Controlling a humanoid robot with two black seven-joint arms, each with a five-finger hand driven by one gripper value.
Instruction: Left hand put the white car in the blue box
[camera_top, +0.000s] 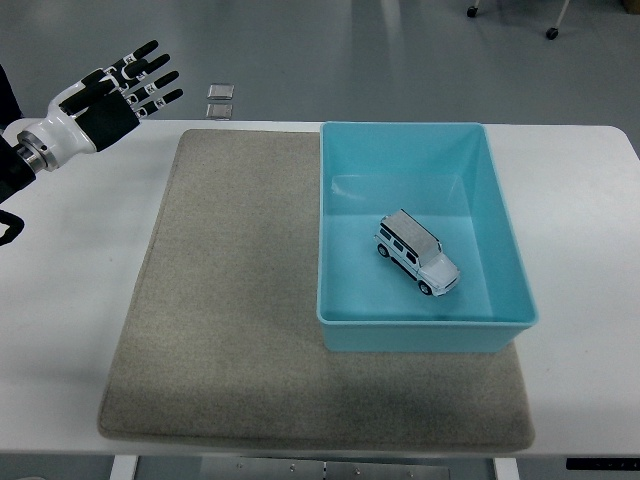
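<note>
A white toy car (417, 252) lies inside the blue box (505, 225), near the middle of its floor, pointing toward the near right corner. The box stands on the right part of a grey mat (230, 300). My left hand (110, 95) is at the far left, above the table's back left corner, well away from the box. Its fingers (150, 75) are spread and hold nothing. My right hand is out of view.
The grey mat lies on the white table (70, 300). Two small square floor marks (220, 100) show beyond the table's far edge.
</note>
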